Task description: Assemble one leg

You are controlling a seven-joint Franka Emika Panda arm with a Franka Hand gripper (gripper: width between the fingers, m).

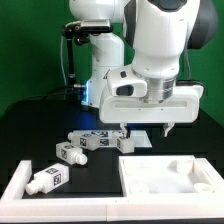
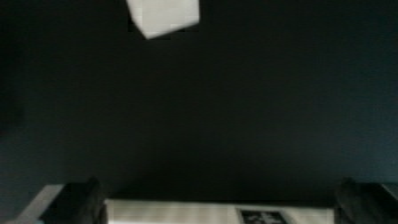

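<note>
My gripper (image 1: 145,129) hangs low over the black table, jaws wide apart. In the wrist view the gripper (image 2: 222,203) has its dark fingers (image 2: 71,203) on either side of a white edge (image 2: 199,212) that lies crosswise between them, a black-and-white tag facing up. The fingers do not touch it. In the exterior view a leg lies behind the left finger. Three more legs lie toward the exterior view's left: one (image 1: 96,140) close by, one (image 1: 68,153) further out, one (image 1: 46,179) near the front.
The large white square tray-like part (image 1: 165,182) with a raised rim lies at the front, on the exterior view's right. A white border piece (image 1: 14,186) runs along the front left. A white patch (image 2: 162,16) shows far off in the wrist view.
</note>
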